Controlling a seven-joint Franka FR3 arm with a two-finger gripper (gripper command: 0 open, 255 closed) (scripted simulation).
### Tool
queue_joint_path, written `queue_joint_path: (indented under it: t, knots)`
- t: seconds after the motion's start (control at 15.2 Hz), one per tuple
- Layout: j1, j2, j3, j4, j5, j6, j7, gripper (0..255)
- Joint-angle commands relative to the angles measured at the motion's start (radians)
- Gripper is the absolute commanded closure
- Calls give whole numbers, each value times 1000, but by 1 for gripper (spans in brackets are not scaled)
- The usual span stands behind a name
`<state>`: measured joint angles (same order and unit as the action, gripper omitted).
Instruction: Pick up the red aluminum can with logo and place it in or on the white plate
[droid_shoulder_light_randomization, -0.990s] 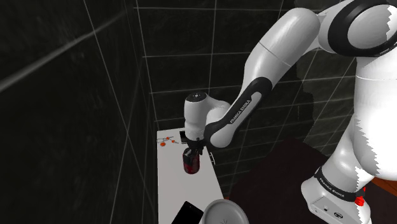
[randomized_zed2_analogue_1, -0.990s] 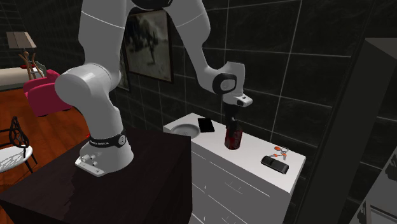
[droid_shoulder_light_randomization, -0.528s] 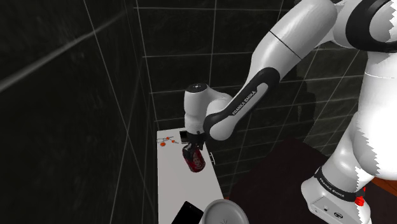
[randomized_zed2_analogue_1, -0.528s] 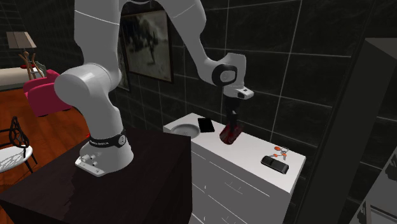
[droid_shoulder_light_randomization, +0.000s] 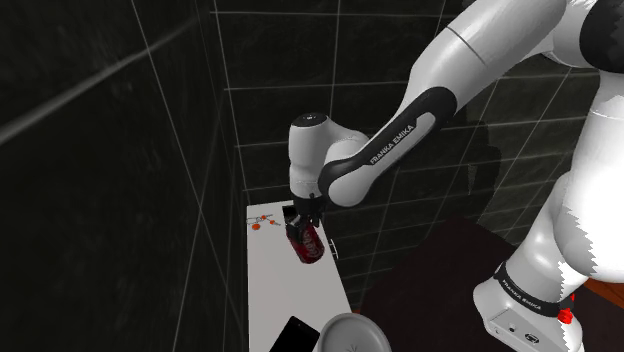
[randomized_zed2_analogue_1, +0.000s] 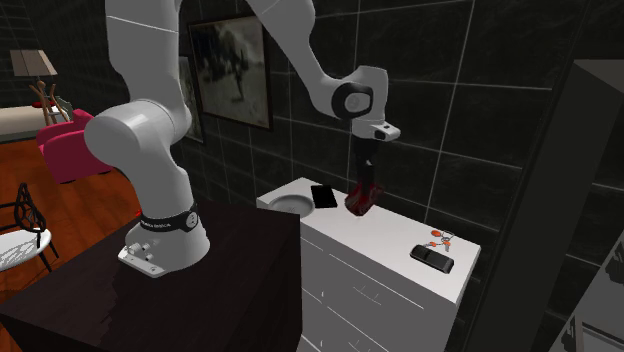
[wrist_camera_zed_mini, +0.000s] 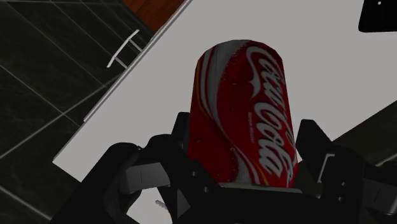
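Hanging tilted above the white table (droid_shoulder_light_randomization: 285, 290), a red cylindrical can with white script logo (droid_shoulder_light_randomization: 306, 244) is clasped between the black fingers (wrist_camera_zed_mini: 313, 137), held clear, apparently for carrying toward the round white plate (droid_shoulder_light_randomization: 350, 318) at the table's near end.

The can (wrist_camera_zed_mini: 245, 108) is red, with white script lettering and a white ribbon stripe. The gripper (wrist_camera_zed_mini: 247, 137) is black. The arm (droid_shoulder_light_randomization: 480, 50) is white with dark joints. The desk (droid_shoulder_light_randomization: 290, 290) is white and the plate (droid_shoulder_light_randomization: 350, 335) greyish white. The wall (droid_shoulder_light_randomization: 120, 150) is black tile with pale grid lines.
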<state>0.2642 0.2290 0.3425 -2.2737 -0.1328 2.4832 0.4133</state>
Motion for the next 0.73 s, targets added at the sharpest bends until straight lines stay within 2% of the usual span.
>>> queue_joint_path:
  t: [0.0, 0.07, 0.26, 0.66]
  knots:
    - [-6, -24, 5, 5, 16, -27, -14, 255]
    - [-6, -25, 5, 5, 16, -27, -14, 255]
    - [16, -104, 37, -90, 50, -7, 17, 255]
    - [76, -258, 108, -252, 147, 13, 76, 255]
